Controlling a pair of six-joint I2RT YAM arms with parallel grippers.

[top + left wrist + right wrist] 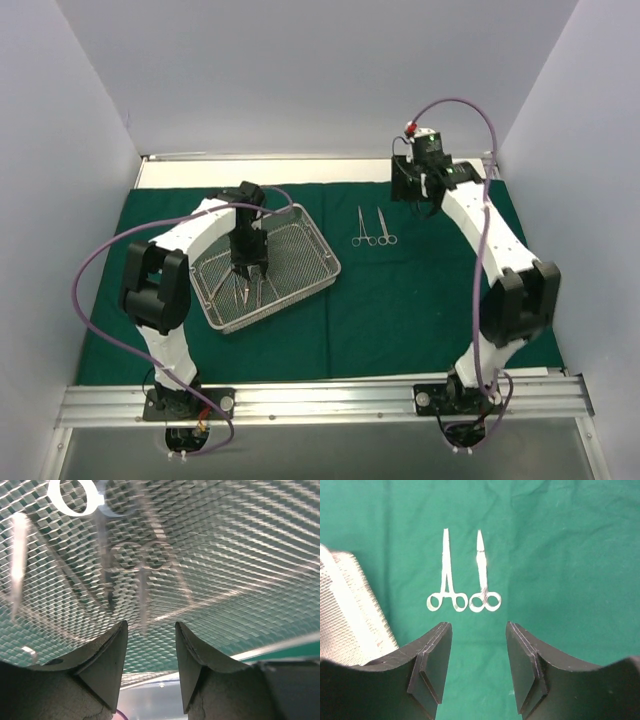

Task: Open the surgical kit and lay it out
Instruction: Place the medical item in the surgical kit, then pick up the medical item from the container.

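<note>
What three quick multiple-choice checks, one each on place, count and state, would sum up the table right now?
1. The left gripper hangs:
A. over the wire-mesh tray
B. right of it
C. beyond it

2. Ring-handled instruments lying on the green drape outside the tray:
A. one
B. two
C. four

3. The right gripper is:
A. shut on an instrument
B. open, empty
C. shut, empty

Key:
1 A, mesh fills its wrist view.
2 B, a pair lies side by side.
3 B, its fingers stand apart with only drape between.
</note>
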